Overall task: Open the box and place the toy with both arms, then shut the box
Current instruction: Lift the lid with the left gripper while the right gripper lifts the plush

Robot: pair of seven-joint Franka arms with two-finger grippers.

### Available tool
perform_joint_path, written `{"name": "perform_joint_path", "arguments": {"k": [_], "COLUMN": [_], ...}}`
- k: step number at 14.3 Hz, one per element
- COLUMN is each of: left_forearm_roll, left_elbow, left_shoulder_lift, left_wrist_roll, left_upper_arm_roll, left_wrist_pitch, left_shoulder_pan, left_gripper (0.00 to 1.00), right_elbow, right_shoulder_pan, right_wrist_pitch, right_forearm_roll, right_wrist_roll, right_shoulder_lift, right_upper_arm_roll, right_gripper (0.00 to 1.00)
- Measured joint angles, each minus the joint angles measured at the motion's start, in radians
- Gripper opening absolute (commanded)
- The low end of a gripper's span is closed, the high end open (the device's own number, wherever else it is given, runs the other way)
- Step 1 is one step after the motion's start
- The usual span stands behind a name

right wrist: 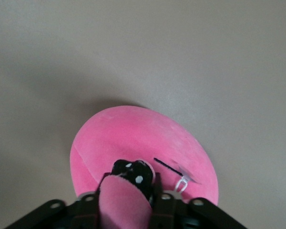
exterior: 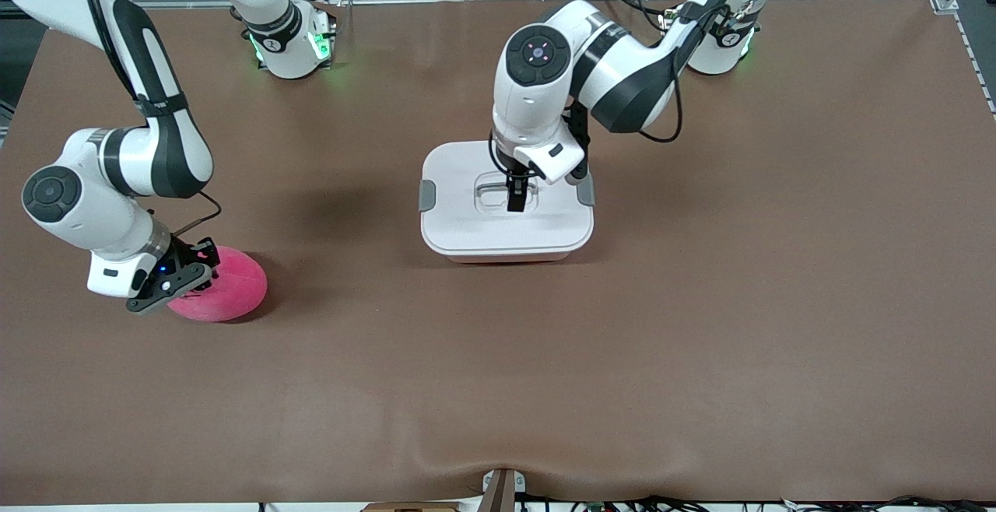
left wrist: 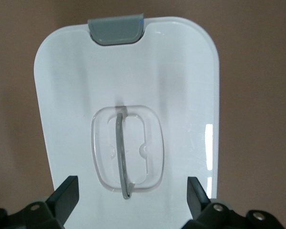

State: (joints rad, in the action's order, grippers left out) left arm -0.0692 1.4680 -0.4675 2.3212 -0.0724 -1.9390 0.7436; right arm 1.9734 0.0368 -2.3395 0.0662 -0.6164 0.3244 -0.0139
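The box (exterior: 467, 232) stands mid-table with its white lid on; a thin pink strip of tub (exterior: 506, 260) shows under the lid's edge. My left gripper (exterior: 515, 199) hangs open just above the lid's recessed grey handle (left wrist: 120, 152). Its fingertips (left wrist: 66, 195) stand wide apart on either side of the handle and touch nothing. The pink toy (exterior: 229, 290) lies on the table toward the right arm's end. My right gripper (exterior: 191, 277) is closing on a bulging dark-lidded eye of the toy (right wrist: 133, 138); in the right wrist view that bulge is between the fingers.
Grey clips sit on the lid's two short sides (exterior: 427, 194), (left wrist: 115, 29). The brown table mat (exterior: 700, 325) spreads wide around the box and toy. The arm bases stand along the table edge farthest from the front camera.
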Motion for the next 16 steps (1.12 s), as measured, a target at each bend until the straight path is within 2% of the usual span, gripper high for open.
{"name": "perform_joint_path", "arguments": {"k": [3, 11, 13, 14, 16], "left_forearm_roll": [0.000, 0.000, 0.010, 0.022, 0.036], "left_elbow": [0.000, 0.004, 0.009, 0.015, 0.027], "left_shoulder_lift": [-0.026, -0.072, -0.079, -0.079, -0.080], "left_wrist_roll": [0.063, 0.141, 0.141, 0.141, 0.141], "left_upper_arm_roll": [0.000, 0.000, 0.002, 0.003, 0.003], "left_wrist_pitch": [-0.003, -0.003, -0.003, -0.003, -0.003], "left_shoulder_pan": [0.015, 0.060, 0.060, 0.060, 0.060], "left_gripper": [1.00, 1.00, 0.91, 0.80, 0.43], "right_elbow": [-0.033, -0.208, -0.258, -0.279, -0.313], "right_shoulder_pan": [-0.004, 0.003, 0.011, 0.015, 0.022], "right_wrist_pitch": [0.124, 0.147, 0.150, 0.152, 0.154], "right_forearm_roll": [0.000, 0.000, 0.000, 0.000, 0.000], "right_wrist_roll": [-0.074, -0.461, -0.574, -0.632, -0.732], "right_shoulder_lift": [0.000, -0.001, -0.001, -0.001, -0.001], "right_upper_arm_roll": [0.003, -0.001, -0.005, -0.006, -0.006], "right_gripper": [0.00, 0.00, 0.00, 0.00, 0.00]}}
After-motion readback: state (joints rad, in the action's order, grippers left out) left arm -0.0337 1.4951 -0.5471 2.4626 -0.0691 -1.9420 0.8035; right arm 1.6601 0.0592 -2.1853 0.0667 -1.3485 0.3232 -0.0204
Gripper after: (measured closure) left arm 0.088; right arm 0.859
